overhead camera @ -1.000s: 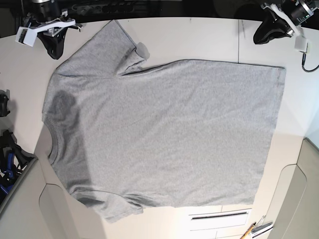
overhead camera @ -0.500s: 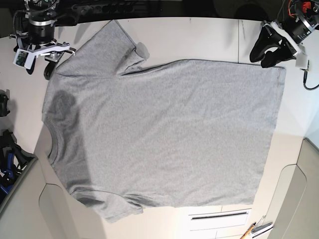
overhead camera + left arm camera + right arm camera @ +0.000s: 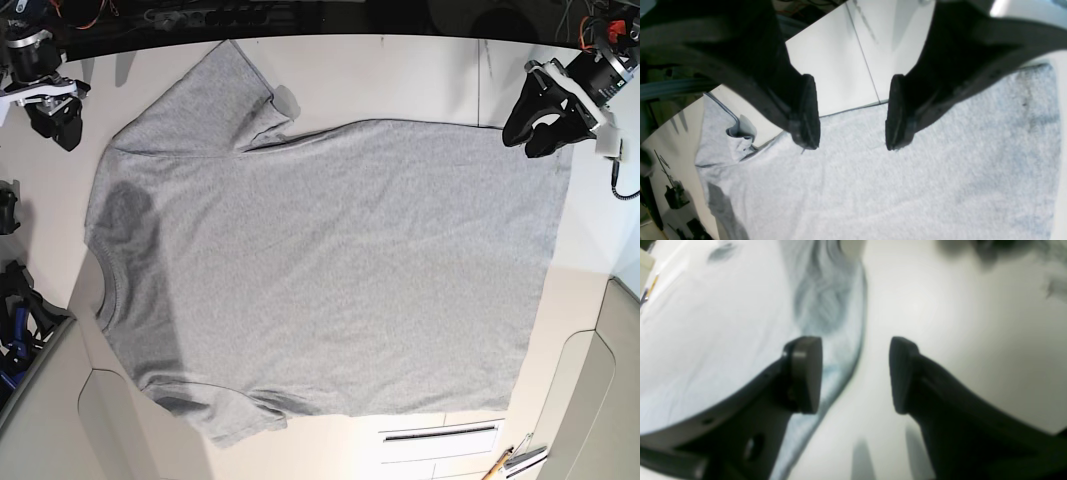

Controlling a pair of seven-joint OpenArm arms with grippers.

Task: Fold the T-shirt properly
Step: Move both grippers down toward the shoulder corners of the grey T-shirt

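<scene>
T-shirt (image 3: 330, 260) edges flat, unfolded except at the sleeves

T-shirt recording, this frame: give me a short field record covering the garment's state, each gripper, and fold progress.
garment: T-shirt spread flat on the table, plain side up, collar toward the base view's left
folds made: none visible
left gripper: open, above the hem corner, holding nothing
right gripper: open, at the shirt's edge near a sleeve, holding nothing
clutter: pencil at the table's near edge
</scene>
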